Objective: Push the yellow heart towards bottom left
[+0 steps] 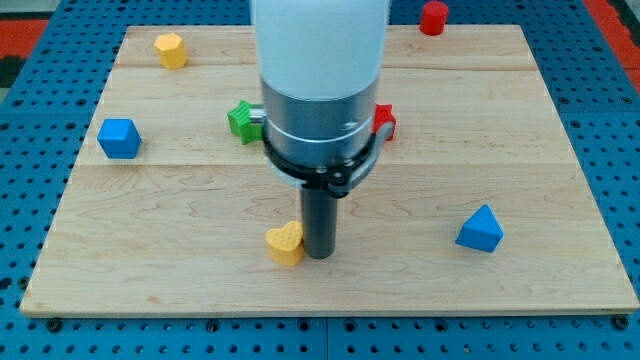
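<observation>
The yellow heart lies on the wooden board below the middle, a little toward the view's left. My tip stands right beside the heart's right edge, touching or nearly touching it. The arm's white and grey body rises above it and hides the board's middle.
A yellow block sits at the top left. A blue cube is at the left. A green block and a red block peek out on either side of the arm. A blue triangular block is at the right. A red cylinder stands at the top edge.
</observation>
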`<action>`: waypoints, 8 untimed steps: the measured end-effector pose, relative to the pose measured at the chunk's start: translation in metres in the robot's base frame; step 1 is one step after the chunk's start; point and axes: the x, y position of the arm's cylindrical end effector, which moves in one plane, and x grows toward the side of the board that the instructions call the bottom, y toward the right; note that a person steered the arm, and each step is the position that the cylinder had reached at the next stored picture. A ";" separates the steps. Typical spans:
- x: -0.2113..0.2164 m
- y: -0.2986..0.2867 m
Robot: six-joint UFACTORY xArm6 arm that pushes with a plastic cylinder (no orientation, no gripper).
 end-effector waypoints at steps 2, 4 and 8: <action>-0.008 -0.011; -0.008 -0.010; 0.012 -0.005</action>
